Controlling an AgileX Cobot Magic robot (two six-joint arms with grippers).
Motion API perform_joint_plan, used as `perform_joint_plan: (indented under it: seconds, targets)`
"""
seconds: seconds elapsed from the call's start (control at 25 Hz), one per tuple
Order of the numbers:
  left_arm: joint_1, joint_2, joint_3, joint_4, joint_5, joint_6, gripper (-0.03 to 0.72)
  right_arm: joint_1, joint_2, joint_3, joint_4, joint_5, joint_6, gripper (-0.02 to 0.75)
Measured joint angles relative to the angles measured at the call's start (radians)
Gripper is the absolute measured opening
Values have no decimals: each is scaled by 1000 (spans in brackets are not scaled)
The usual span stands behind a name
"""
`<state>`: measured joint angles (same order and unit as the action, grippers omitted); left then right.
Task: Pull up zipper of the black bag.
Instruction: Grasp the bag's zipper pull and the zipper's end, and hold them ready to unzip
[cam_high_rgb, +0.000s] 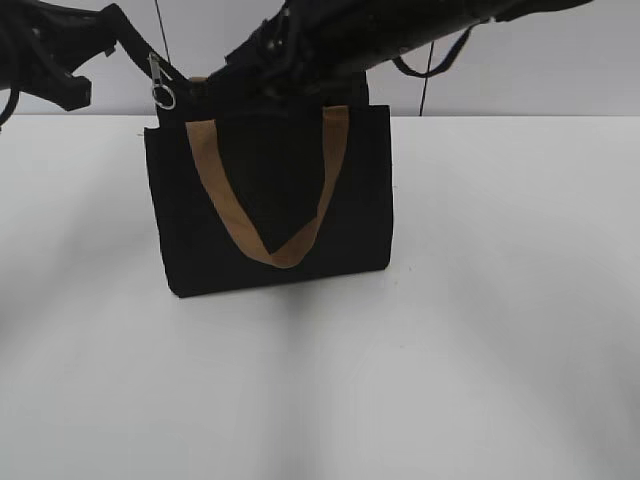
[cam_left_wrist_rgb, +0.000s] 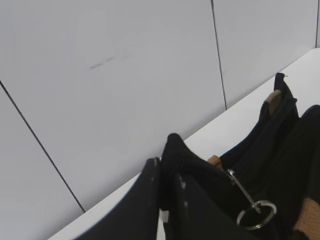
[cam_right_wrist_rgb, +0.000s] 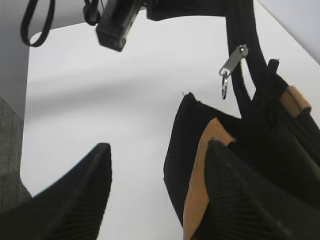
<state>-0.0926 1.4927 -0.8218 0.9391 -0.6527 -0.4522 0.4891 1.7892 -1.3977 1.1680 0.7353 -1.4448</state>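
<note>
Near the surface's (cam_high_rgb: 500, 300) middle stands the black bag (cam_high_rgb: 270, 200). Left pincer (cam_left_wrist_rgb: 167, 200) pinches its zip-end taut, zipper (cam_high_rgb: 160, 82) dangling beside; right pincer (cam_right_wrist_rgb: 157, 195) gapes wide over the rim.

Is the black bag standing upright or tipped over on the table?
Upright. The black bag stands on its bottom edge on the white table, with one tan handle hanging down its front.

The exterior view faces the black bag (cam_high_rgb: 270, 200) frontally, from slightly above. Both wrist views sit close above its top edge, sharing the zipper (cam_left_wrist_rgb: 250, 202) (cam_right_wrist_rgb: 231, 67).
</note>
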Motion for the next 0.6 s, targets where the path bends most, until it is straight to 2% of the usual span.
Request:
perform_joint_plan:
  seconds: [0.16,0.4,0.6]
  targets:
    - [0,0,0,0,0,0,20,22,103,-110,1,14,52,427]
    - [0,0,0,0,0,0,20,52,206,-200,2,20,71,321]
    - [0,0,0,0,0,0,20,53,260,-252,3,8,74,311]
